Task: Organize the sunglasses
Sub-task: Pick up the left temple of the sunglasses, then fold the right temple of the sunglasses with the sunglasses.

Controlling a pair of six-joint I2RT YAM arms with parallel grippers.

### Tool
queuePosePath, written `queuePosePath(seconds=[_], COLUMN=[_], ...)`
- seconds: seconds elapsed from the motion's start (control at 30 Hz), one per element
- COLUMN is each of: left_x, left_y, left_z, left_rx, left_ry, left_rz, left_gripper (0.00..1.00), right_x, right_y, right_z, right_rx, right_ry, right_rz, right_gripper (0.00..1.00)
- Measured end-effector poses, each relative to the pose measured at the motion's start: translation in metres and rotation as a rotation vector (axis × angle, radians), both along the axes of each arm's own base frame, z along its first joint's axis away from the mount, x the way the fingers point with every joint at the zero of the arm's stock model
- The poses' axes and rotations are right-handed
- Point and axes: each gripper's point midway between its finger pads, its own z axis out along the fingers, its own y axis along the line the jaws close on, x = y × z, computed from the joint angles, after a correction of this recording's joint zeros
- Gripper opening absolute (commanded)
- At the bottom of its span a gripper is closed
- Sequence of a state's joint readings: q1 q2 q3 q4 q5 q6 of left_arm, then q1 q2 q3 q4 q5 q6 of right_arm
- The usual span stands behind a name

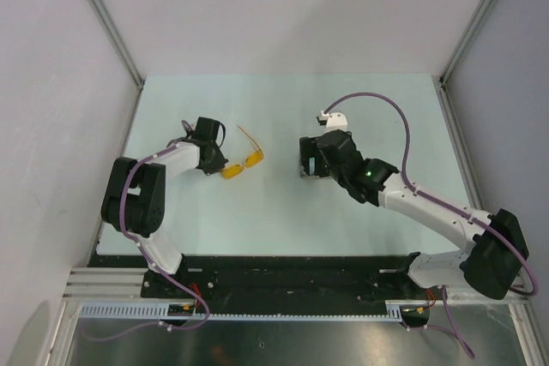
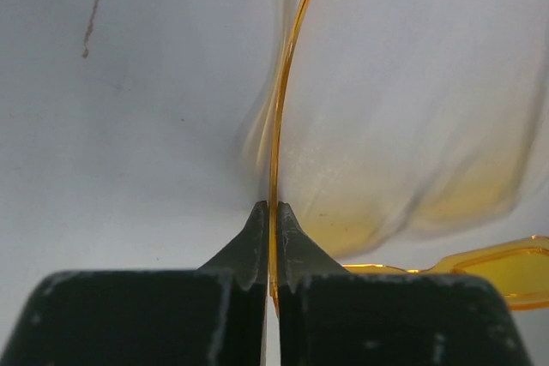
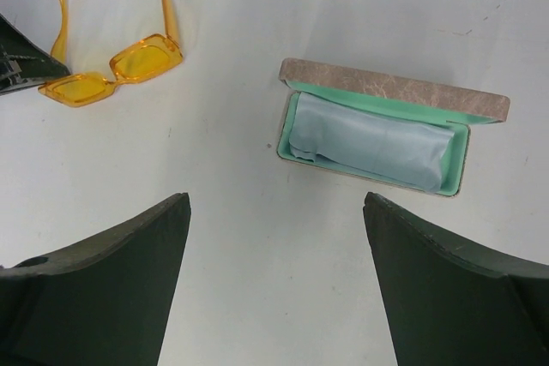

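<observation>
We judge the task barely begun: the sunglasses [image 1: 243,163] are out on the table [image 1: 283,212], left of centre in the overhead view, with both thin orange arms unfolded, well apart from the speckled case [image 3: 395,96]. The case lies open at the right of the right wrist view, its teal lining showing and a light blue cloth [image 3: 369,139] folded inside it. What we count as done is the grasp. In the left wrist view the left gripper [image 2: 269,216] has its fingers pressed together on one orange arm of the glasses, which runs up the middle of that frame from between the tips, while a lens shows at the lower right. Whether the frame has left the table yet we cannot tell. The right gripper [image 3: 274,203] hangs above the case with its jaws spread wide and nothing between them. To our eye, carrying the glasses across to the case, seating them beside or on the cloth, and shutting the lid all remain.
</observation>
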State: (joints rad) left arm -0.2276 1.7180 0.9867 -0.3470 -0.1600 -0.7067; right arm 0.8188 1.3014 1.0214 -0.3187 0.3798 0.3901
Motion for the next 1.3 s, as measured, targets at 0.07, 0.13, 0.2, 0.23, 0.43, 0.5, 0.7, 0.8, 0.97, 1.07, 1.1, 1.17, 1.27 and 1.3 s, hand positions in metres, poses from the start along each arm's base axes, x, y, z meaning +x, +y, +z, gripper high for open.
queuePosePath(seconds=[0.07,0.13,0.2,0.23,0.43,0.5,0.7,0.8,0.97,1.07,1.1,1.17,1.27,1.3], left_x=[0.0,-0.001,-0.003,-0.004,-0.008,-0.011,-0.027,-0.035,-0.047,-0.055,-0.057,-0.061,-0.063,-0.064], left_y=[-0.002,-0.006,-0.014,-0.019,-0.067,-0.079,-0.106,-0.112,-0.121,-0.128,-0.128,-0.129,-0.131,-0.132], left_z=[0.001,0.003,0.011,0.017,0.093,0.121,0.203,0.235,0.271,0.287,0.291,0.297,0.303,0.304], left_rx=[0.002,0.014,0.026,0.032,0.062,0.074,0.086,0.081,0.089,0.102,0.108,0.124,0.148,0.161], left_ry=[0.0,-0.004,-0.021,-0.038,-0.251,-0.334,-0.592,-0.699,-0.826,-0.895,-0.912,-0.937,-0.962,-0.966], left_rz=[-0.021,-0.058,-0.11,-0.139,-0.346,-0.402,-0.525,-0.566,-0.616,-0.635,-0.633,-0.629,-0.612,-0.609], left_gripper=[0.0,0.0,0.0,0.0,0.01,0.01,0.0,0.0,0.0,0.01,0.01,0.01,0.0,0.0], right_x=[0.001,0.002,0.004,0.005,0.004,0.002,0.017,0.02,0.019,0.013,0.011,0.009,0.003,0.001], right_y=[-0.002,-0.004,-0.007,-0.008,-0.012,-0.014,-0.037,-0.044,-0.037,-0.03,-0.028,-0.02,-0.003,0.004], right_z=[0.003,0.005,0.008,0.01,0.027,0.035,0.069,0.086,0.117,0.14,0.146,0.165,0.185,0.189], right_rx=[0.009,0.02,0.038,0.046,0.112,0.148,0.228,0.261,0.329,0.381,0.388,0.408,0.411,0.403], right_ry=[-0.002,-0.001,0.002,0.002,-0.007,-0.006,-0.05,-0.075,-0.112,-0.148,-0.156,-0.184,-0.217,-0.225], right_rz=[-0.002,-0.002,0.001,0.001,0.036,0.052,-0.021,-0.045,-0.016,0.014,0.022,0.044,0.07,0.079], right_gripper=[0.88,0.88,0.88,0.88,0.89,0.9,0.88,0.86,0.85,0.84,0.83,0.82,0.82,0.82])
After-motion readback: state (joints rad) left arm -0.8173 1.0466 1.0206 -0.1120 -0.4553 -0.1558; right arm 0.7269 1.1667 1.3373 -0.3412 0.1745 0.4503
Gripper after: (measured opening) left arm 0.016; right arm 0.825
